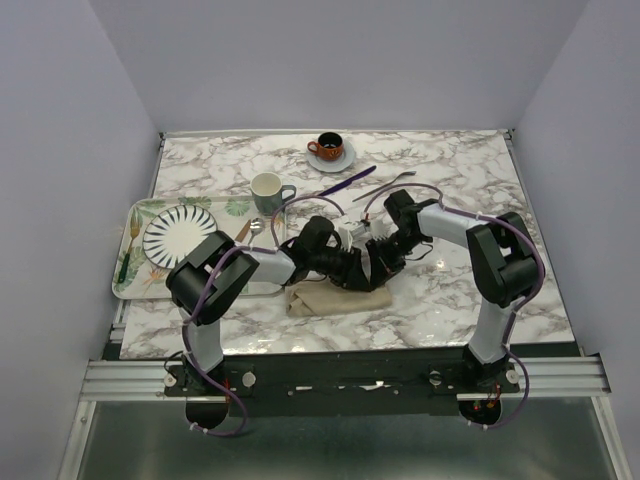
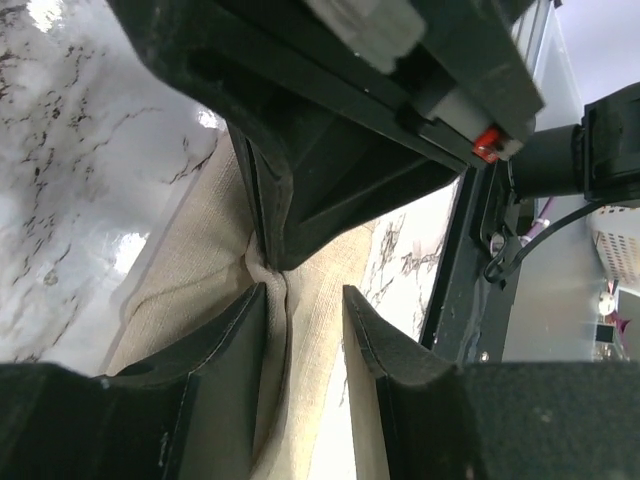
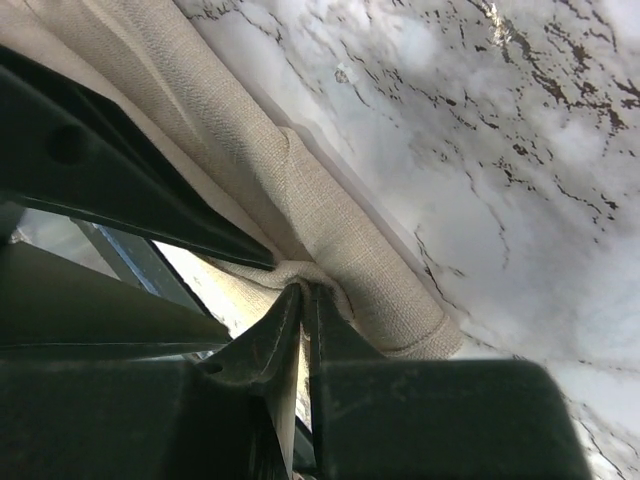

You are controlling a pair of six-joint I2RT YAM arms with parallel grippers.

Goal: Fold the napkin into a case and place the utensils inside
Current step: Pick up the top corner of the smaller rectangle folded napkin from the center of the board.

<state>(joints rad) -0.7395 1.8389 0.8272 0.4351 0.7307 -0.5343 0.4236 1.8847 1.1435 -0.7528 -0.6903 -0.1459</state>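
A marble counter (image 1: 450,170) sits between lilac walls. The beige napkin (image 1: 330,299), folded into a long strip, lies by the near edge, about midway along it. The right gripper (image 3: 308,288) has its jaws pinched almost closed on a ridge of the cloth. The left gripper (image 2: 303,292) faces it, jaws partly apart, a loose fold between them. The purple knife (image 1: 347,181) and fork (image 1: 385,186) lie toward the far edge
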